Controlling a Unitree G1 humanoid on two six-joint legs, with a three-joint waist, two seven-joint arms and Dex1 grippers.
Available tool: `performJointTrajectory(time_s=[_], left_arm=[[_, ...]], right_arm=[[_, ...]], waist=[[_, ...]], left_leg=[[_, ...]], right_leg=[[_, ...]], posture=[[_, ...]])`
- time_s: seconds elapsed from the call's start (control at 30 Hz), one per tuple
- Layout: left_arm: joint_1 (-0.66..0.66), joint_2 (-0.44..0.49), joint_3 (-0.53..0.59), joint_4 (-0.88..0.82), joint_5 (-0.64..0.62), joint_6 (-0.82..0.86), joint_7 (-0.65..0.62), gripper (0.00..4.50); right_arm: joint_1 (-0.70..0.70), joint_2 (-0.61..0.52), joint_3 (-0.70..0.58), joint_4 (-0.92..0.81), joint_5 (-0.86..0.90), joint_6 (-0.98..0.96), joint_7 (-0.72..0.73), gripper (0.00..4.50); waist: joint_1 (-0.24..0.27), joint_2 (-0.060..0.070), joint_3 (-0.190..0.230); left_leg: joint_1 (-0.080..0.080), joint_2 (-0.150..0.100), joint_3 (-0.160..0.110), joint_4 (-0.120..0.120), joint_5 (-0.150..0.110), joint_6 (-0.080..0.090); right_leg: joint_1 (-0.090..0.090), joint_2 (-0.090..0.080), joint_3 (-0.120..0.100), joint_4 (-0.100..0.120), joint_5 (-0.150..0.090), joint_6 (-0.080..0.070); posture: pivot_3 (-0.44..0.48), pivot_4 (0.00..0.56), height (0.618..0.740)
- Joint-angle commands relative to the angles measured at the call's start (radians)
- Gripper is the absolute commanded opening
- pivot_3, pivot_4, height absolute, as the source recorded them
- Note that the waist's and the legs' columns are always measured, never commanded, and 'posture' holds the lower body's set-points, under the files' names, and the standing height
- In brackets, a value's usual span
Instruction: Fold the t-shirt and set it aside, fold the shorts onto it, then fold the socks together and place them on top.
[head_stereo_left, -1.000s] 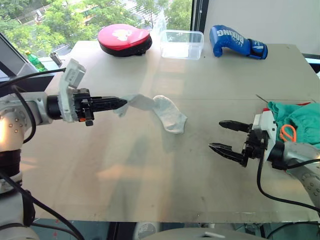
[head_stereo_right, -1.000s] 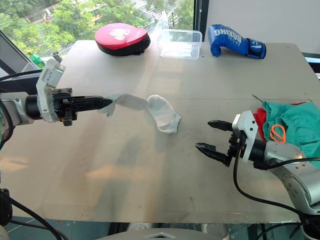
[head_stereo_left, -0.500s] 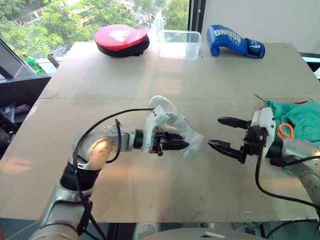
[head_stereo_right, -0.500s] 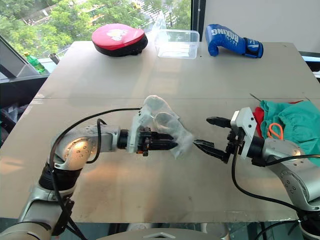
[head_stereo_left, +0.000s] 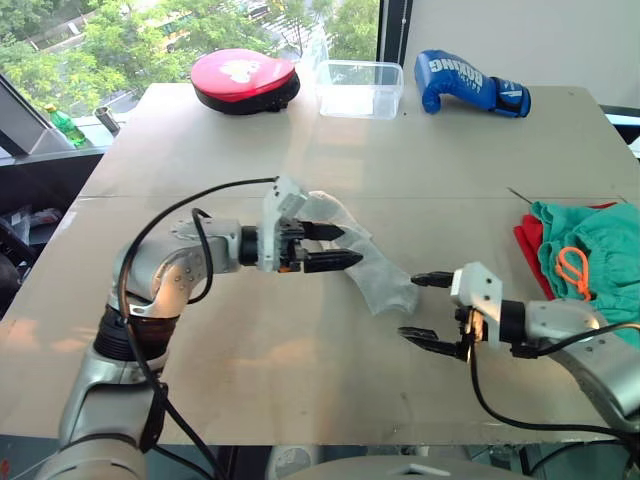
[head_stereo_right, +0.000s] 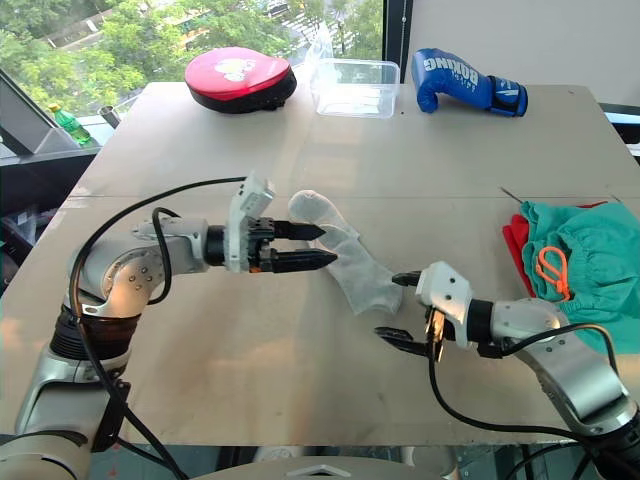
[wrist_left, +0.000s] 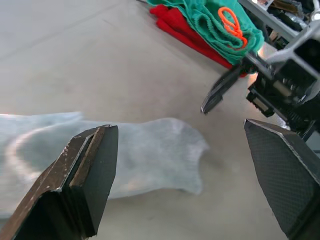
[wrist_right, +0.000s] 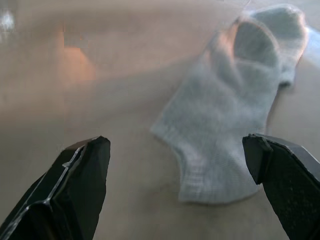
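Beige table (head_stereo_left: 300, 400) beside window (head_stereo_left: 60, 50).

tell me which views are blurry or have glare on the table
Right wrist view: the socks look soft and hazy, with an orange glow on the table. Left wrist view: the socks are blurry. Head views: broad pale sheen on the tabletop, otherwise sharp.

Bare table (head_stereo_left: 300, 370) nearside; socks (head_stereo_left: 375, 275) between grippers.

Grey socks (head_stereo_left: 372, 268) lie flat mid-table, stretched out; teal shorts (head_stereo_left: 590, 250) with orange drawstring sit bunched on the red t-shirt (head_stereo_left: 530, 258) at the right edge
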Motion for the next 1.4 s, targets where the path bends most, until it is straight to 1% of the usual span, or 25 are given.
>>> performJointTrajectory(time_s=[0.03,0.13,0.27,0.3,0.33,0.4,0.5,0.57,0.6,0.73,0.83,0.9,0.97,1.03,1.17,1.27,1.33,1.4], left_arm=[[0.005,0.085,0.001,0.040,0.087,-0.149,-0.123,4.28],[0.026,0.129,-0.006,0.056,0.126,-0.210,-0.178,4.28],[0.045,0.137,-0.004,0.053,0.155,-0.235,-0.190,4.28],[0.047,0.134,0.001,0.047,0.152,-0.231,-0.191,4.34],[0.049,0.131,0.003,0.040,0.151,-0.227,-0.190,4.34],[0.054,0.128,0.005,0.026,0.150,-0.224,-0.189,4.34],[0.058,0.127,0.004,0.017,0.151,-0.222,-0.187,4.34],[0.060,0.125,0.005,0.012,0.151,-0.221,-0.185,4.34],[0.062,0.125,0.004,0.010,0.151,-0.222,-0.184,4.34],[0.069,0.121,0.008,0.002,0.145,-0.221,-0.184,4.34],[0.068,0.129,0.024,-0.001,0.134,-0.221,-0.196,4.34],[0.068,0.139,0.045,0.001,0.123,-0.222,-0.211,4.34],[0.068,0.148,0.062,0.006,0.120,-0.226,-0.220,4.34],[0.063,0.151,0.077,0.013,0.119,-0.225,-0.225,4.34],[0.060,0.155,0.104,0.004,0.091,-0.200,-0.236,4.34],[0.071,0.149,0.088,-0.021,0.088,-0.195,-0.241,4.34],[0.066,0.134,0.068,-0.023,0.097,-0.198,-0.235,4.34],[0.060,0.124,0.047,-0.018,0.115,-0.210,-0.234,4.34]], right_arm=[[-0.029,0.002,0.064,0.047,-0.124,-0.088,0.007,4.50],[-0.049,0.011,0.097,0.098,-0.188,-0.122,0.012,4.50],[-0.072,0.034,0.113,0.153,-0.223,-0.133,0.019,4.50],[-0.078,0.041,0.113,0.161,-0.219,-0.119,0.025,3.96],[-0.083,0.046,0.114,0.168,-0.214,-0.111,0.035,3.63],[-0.091,0.049,0.118,0.177,-0.210,-0.089,0.051,2.59],[-0.099,0.045,0.118,0.191,-0.208,-0.063,0.066,1.31],[-0.106,0.043,0.111,0.204,-0.204,-0.049,0.072,0.18],[-0.110,0.043,0.106,0.212,-0.201,-0.046,0.073,0.05],[-0.129,0.058,0.086,0.217,-0.163,-0.018,0.087,0.05],[-0.148,0.125,0.015,0.100,0.043,0.153,0.086,0.05],[-0.151,0.198,-0.080,0.006,0.311,0.333,0.027,0.05],[-0.150,0.260,-0.190,-0.037,0.569,0.472,-0.085,0.05],[-0.131,0.275,-0.289,-0.027,0.754,0.545,-0.204,0.05],[-0.068,0.272,-0.444,0.081,1.074,0.581,-0.498,0.05],[-0.003,0.255,-0.490,0.165,1.232,0.575,-0.697,0.05],[0.016,0.269,-0.489,0.208,1.319,0.538,-0.856,0.05],[0.022,0.288,-0.477,0.231,1.390,0.497,-0.984,0.05]], waist=[[-0.001,0.000,0.000],[-0.001,0.000,0.000],[0.001,0.000,0.000],[0.001,0.000,0.000],[0.000,0.000,0.000],[0.000,0.000,0.000],[0.000,0.000,0.000],[0.000,0.000,0.000],[0.000,0.000,0.000],[0.000,-0.001,-0.001],[0.000,-0.001,0.000],[-0.002,-0.001,0.000],[-0.003,-0.001,0.000],[-0.002,-0.001,0.000],[0.009,-0.001,-0.001],[0.006,-0.001,-0.001],[-0.001,-0.001,0.000],[-0.005,-0.001,0.000]], left_leg=[[0.000,0.000,0.000,0.000,0.000,0.000],[0.000,0.000,0.000,0.000,0.000,0.000],[0.000,0.000,0.000,0.000,0.000,0.000],[0.000,0.000,0.000,0.000,0.000,0.000],[0.000,0.000,0.000,0.000,0.000,0.000],[0.000,0.000,0.000,0.000,0.000,0.000],[0.000,0.000,0.000,0.000,0.000,0.000],[0.000,0.000,0.000,0.000,0.000,0.000],[0.000,0.000,0.000,0.000,0.000,0.000],[0.000,0.000,0.000,0.000,0.000,0.000],[0.000,0.000,0.000,0.000,0.000,0.000],[0.000,0.000,-0.001,0.000,0.000,0.000],[0.000,0.001,-0.001,0.000,0.000,0.000],[-0.001,0.001,-0.001,-0.001,0.000,0.000],[-0.001,0.000,-0.001,0.000,0.000,0.000],[-0.001,0.000,-0.001,0.000,0.000,0.000],[-0.001,0.000,-0.001,-0.001,0.000,0.000],[0.000,0.000,0.000,-0.001,0.000,0.000]], right_leg=[[0.000,0.000,0.000,0.000,0.000,0.000],[0.000,0.000,0.000,-0.001,0.000,0.000],[0.000,0.000,0.000,-0.001,0.000,0.000],[0.000,0.000,0.000,-0.001,0.000,0.000],[0.000,0.000,0.000,-0.001,0.000,0.000],[0.000,0.000,0.000,0.000,0.000,0.000],[0.000,0.000,0.000,0.000,0.000,0.000],[0.000,0.000,0.000,0.000,0.000,0.000],[0.000,0.000,0.000,0.000,0.000,0.000],[0.000,0.000,0.000,0.000,0.000,0.000],[0.000,0.000,0.000,0.000,0.000,0.000],[0.000,0.000,0.000,0.001,0.000,0.000],[0.000,0.000,0.000,0.001,0.000,0.000],[0.000,0.000,-0.001,0.001,0.000,0.000],[0.000,0.000,-0.001,-0.001,0.000,0.000],[0.000,0.000,-0.001,0.000,0.000,0.000],[0.000,0.000,-0.001,0.000,0.000,0.000],[0.000,0.000,0.000,0.001,0.000,0.000]], posture=[[0.000,0.150,0.731],[0.000,0.150,0.731],[0.000,0.150,0.731],[0.000,0.150,0.731],[0.000,0.150,0.731],[0.000,0.150,0.731],[0.000,0.150,0.731],[0.000,0.150,0.731],[0.000,0.150,0.731],[0.000,0.150,0.731],[0.000,0.150,0.731],[0.000,0.150,0.731],[0.000,0.150,0.731],[0.000,0.150,0.731],[0.000,0.150,0.731],[0.000,0.150,0.731],[0.000,0.150,0.731],[0.000,0.150,0.731]])
